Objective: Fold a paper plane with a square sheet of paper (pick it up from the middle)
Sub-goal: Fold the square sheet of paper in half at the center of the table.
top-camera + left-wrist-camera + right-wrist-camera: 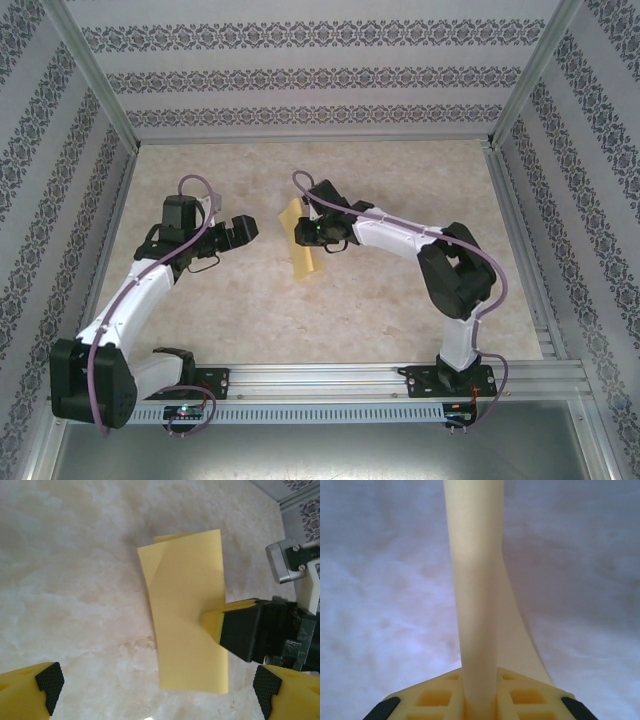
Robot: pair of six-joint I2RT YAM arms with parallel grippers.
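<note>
At table [400, 330] centre, right gripper [314, 232] pinches folded paper [185, 590] by edge; left gripper [245, 230] spread wide nearby. I worry: shallow grip slips, fold springs open, paper drops.

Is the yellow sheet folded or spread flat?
Folded: the square sheet of paper shows as a doubled rectangle, a second layer's edge peeking out at the top, pinched between the fingers of the right gripper.

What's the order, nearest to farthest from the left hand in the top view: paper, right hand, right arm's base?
1. Paper, just right of the left hand.
2. Right hand, clamped on the paper's right side.
3. Right arm's base, near edge, far right.
</note>
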